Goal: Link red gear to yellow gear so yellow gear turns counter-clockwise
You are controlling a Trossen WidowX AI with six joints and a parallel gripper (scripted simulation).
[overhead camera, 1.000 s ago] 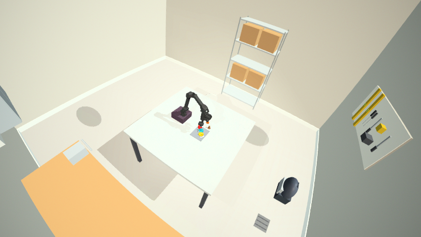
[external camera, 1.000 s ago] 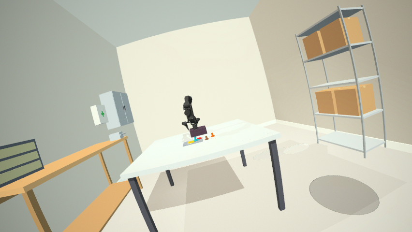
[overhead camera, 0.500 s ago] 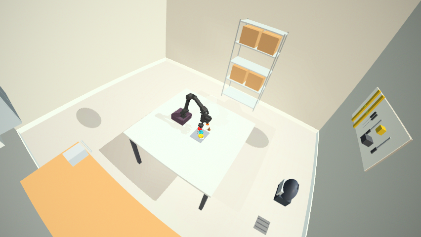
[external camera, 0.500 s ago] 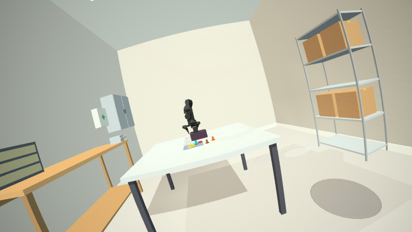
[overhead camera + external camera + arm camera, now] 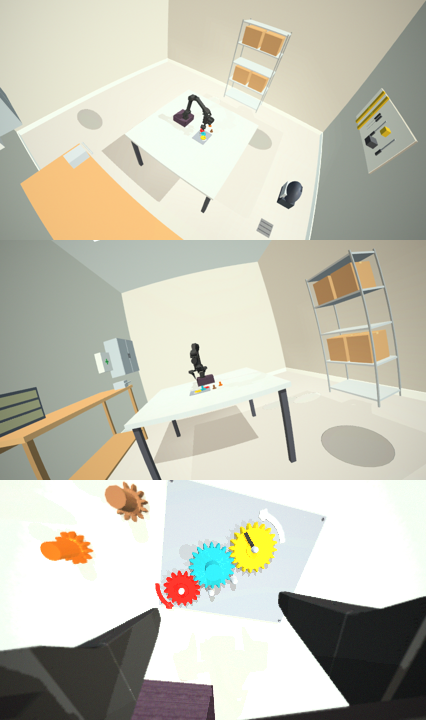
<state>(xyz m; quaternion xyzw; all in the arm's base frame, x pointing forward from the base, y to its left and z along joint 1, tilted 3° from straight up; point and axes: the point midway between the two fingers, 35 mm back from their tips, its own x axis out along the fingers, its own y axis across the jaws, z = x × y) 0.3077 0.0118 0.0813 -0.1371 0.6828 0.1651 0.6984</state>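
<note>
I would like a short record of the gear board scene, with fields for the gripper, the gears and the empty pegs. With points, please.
gripper: open, holding nothing (image 5: 219,601)
on board: red gear (image 5: 190,596) (image 5: 201,130), cyan gear (image 5: 200,570) (image 5: 203,133) (image 5: 202,387), yellow gear (image 5: 265,557) (image 5: 203,138) (image 5: 197,391)
chain: red–cyan–yellow, apparently meshing
loose on table: orange gear (image 5: 67,548) (image 5: 209,125) (image 5: 220,384), brown gear (image 5: 127,501) (image 5: 211,130) (image 5: 214,386)
empty pegs: two visible beside cyan gear

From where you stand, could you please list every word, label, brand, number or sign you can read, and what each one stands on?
No words, brands or numbers can be read; only signs:
Green cross, on the white wall box.
Curved red arrow, beside the red gear.
Curved white arrow, on the grey board, beside the yellow gear.
</note>
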